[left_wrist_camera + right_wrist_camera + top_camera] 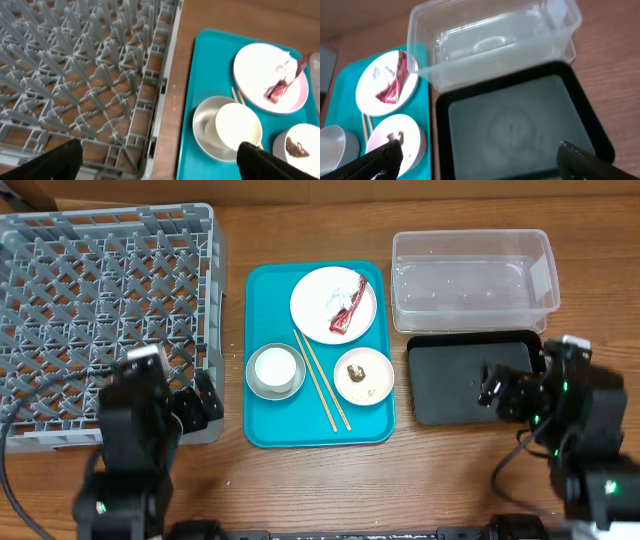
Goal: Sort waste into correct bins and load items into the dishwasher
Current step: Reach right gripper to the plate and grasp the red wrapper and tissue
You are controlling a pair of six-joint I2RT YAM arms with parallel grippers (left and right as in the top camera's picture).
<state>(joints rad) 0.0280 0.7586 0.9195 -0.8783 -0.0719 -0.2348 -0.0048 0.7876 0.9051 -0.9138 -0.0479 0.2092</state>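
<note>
Both our left gripper [160, 161], near the rack [110, 300], and right gripper [480, 162], over the black tray [520, 125], hang open and empty, so we should pinch the wrapper [348, 311] on the far plate [312, 305] by its raised crumple, leaving the plate flat.

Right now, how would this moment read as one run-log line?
left tool open, at rack corner | right tool open, over black tray | wrapper on plate, on teal tray | clear tub empty

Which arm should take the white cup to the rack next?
Left, likely. Its jaws hang open at the dish rack edge near the cup; the right arm is over the black tray.
</note>
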